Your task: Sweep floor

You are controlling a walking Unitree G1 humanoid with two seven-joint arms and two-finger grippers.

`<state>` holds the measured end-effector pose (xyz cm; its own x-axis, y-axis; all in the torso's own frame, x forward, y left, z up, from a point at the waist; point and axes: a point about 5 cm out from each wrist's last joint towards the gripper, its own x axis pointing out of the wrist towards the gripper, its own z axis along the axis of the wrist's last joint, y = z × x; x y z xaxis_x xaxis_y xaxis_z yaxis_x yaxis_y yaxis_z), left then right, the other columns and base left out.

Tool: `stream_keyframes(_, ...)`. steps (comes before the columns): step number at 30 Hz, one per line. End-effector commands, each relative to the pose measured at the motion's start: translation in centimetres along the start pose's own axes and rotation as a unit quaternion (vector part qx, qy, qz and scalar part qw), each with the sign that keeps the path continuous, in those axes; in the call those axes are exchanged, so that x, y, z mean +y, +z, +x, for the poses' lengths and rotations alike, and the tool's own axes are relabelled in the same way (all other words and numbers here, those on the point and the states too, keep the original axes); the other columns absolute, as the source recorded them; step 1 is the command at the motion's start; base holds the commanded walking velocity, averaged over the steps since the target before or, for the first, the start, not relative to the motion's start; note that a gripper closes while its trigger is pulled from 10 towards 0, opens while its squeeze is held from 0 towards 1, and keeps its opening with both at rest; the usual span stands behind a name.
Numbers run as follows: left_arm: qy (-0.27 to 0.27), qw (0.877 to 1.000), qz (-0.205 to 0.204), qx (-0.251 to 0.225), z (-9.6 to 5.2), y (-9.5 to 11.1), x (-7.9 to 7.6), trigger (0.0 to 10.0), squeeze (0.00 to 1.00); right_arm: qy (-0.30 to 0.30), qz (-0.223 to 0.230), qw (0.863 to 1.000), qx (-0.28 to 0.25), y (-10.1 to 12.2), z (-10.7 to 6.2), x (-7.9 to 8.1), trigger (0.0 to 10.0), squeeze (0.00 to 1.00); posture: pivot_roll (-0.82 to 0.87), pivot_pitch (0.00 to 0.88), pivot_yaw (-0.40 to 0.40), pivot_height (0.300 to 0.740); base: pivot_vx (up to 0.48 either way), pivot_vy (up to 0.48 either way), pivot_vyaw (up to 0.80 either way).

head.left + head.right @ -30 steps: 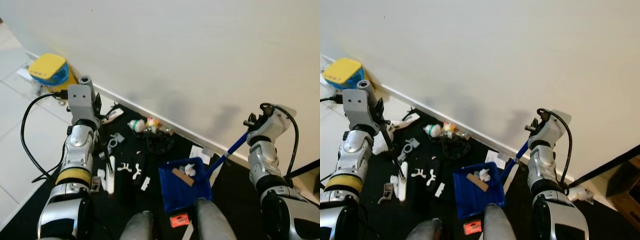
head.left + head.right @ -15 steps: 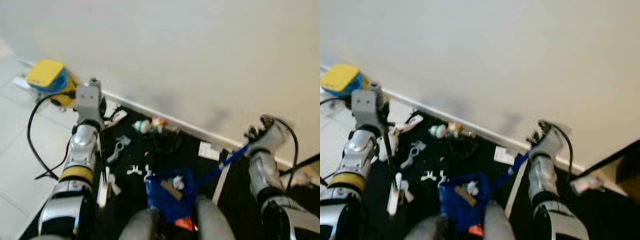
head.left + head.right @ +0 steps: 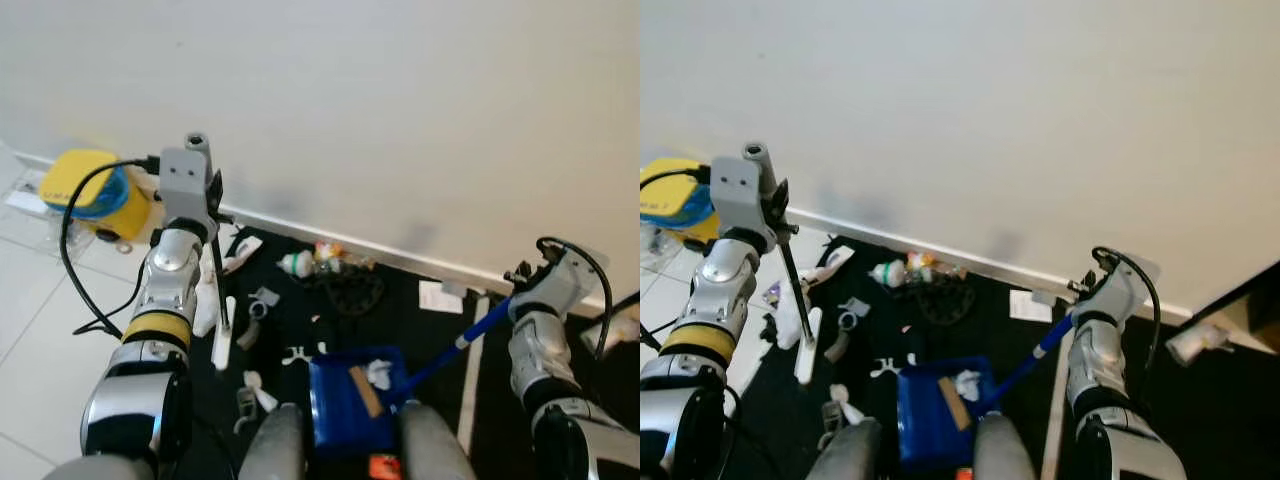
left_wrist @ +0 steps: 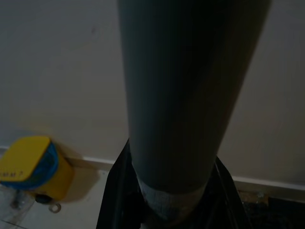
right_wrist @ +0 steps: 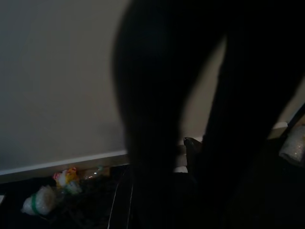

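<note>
Head eyes look down at the wall (image 3: 400,120); wrist views face it closely.

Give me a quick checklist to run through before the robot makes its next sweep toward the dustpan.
1. Left gripper shut on the broom handle: ok.
2. Right gripper holding the dustpan by its blue handle: ok.
3. Dustpan flat on the black mat: cannot tell.
4. Scraps already in the dustpan staying put: ok.
5. Litter left on the mat, such as the white pieces: not ok, more to sweep.
6. Black cable away from the broom head: ok.
</note>
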<state>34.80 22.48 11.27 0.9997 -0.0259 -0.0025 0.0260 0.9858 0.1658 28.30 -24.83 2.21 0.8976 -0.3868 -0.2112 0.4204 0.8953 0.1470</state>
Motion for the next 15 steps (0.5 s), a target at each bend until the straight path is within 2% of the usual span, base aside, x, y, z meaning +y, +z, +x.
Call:
stream_keyframes(1, 0.004, 1.000, -0.024, 0.005, -0.1, -0.3, 0.0, 10.0, 0.00, 0.003, -0.002, 1.000, -0.009, 0.3, 0.1, 0.2, 10.0, 0.00, 0.03, 0.073, 0.040, 0.740, 0.000, 0.000, 0.00)
stream_keyframes(2, 0.009, 0.999, -0.046, 0.000, 0.0, -0.2, -0.1, 10.0, 0.00, -0.001, -0.002, 1.000, -0.010, 0.3, 0.1, 0.0, 10.0, 0.00, 0.03, 0.074, 0.039, 0.740, 0.000, 0.000, 0.00)
stream_keyframes(5, 0.009, 0.999, -0.040, -0.004, 0.0, 0.0, -0.2, 10.0, 0.00, -0.003, -0.003, 1.000, -0.011, 0.4, 0.1, -0.1, 10.0, 0.00, 0.03, 0.073, 0.038, 0.740, 0.000, 0.000, 0.00)
stream_keyframes(10, 0.024, 0.999, -0.023, 0.002, 0.0, -0.2, 0.0, 10.0, 0.00, -0.001, -0.010, 1.000, -0.016, 0.8, 0.3, -0.2, 10.0, 0.00, 0.03, 0.069, 0.024, 0.740, 0.000, -0.480, 0.00)
stream_keyframes(15, 0.041, 0.998, -0.041, -0.005, -0.2, -0.2, 0.4, 10.0, 0.00, 0.004, -0.021, 1.000, -0.020, 1.4, 0.7, -0.7, 10.0, 0.00, 0.04, 0.068, 0.017, 0.740, 0.000, -0.434, 0.00)
